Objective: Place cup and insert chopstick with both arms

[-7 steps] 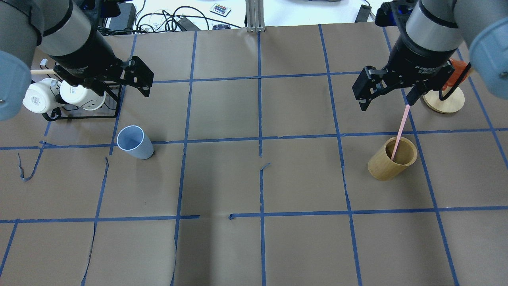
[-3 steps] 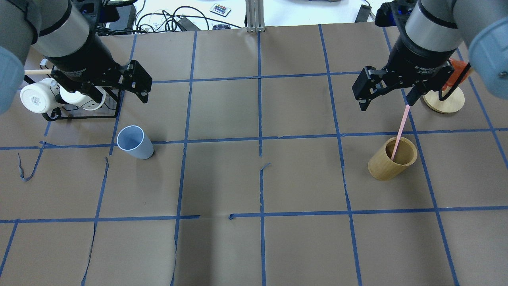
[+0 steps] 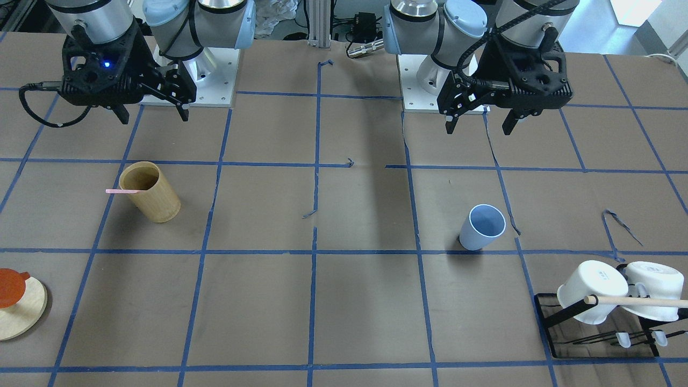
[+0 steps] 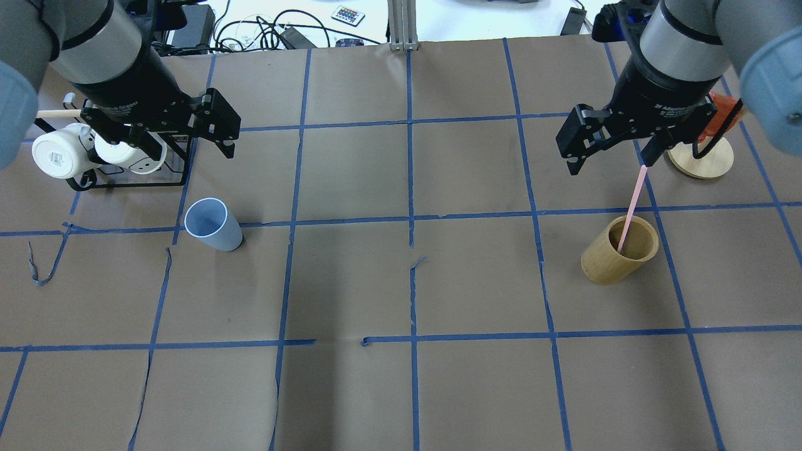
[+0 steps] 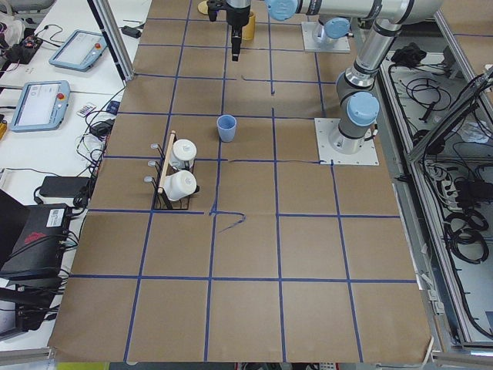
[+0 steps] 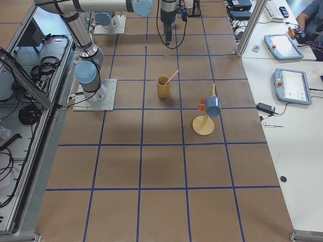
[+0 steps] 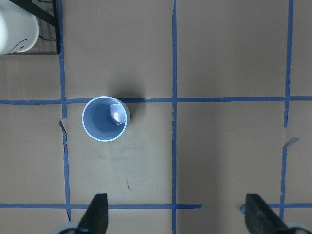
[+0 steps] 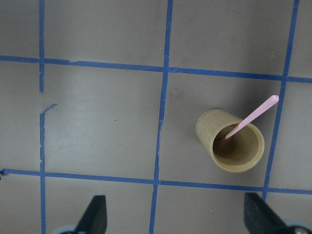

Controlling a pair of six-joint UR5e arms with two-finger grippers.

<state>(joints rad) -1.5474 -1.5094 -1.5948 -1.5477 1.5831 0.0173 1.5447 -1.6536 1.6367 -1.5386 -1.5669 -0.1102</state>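
Note:
The light blue cup [image 4: 212,224] stands upright on the brown table, empty; it also shows in the front view [image 3: 482,227] and the left wrist view [image 7: 105,118]. My left gripper [image 4: 191,153] is open and empty, held high above the table just behind the cup. The pale pink chopstick [image 4: 634,199] leans inside a tan bamboo cylinder [image 4: 617,252]; both show in the right wrist view, the chopstick [image 8: 253,116] and the cylinder [image 8: 229,141]. My right gripper [image 4: 609,166] is open and empty, held high behind the cylinder.
A black wire rack [image 4: 125,178] with white mugs [image 4: 56,156] and a long wooden rod stands at the far left, close to my left gripper. A round wooden stand [image 4: 702,160] with an orange item sits at the far right.
My left gripper has stayed almost still near the mug rack. The right arm, the cup and the chopstick have not moved.

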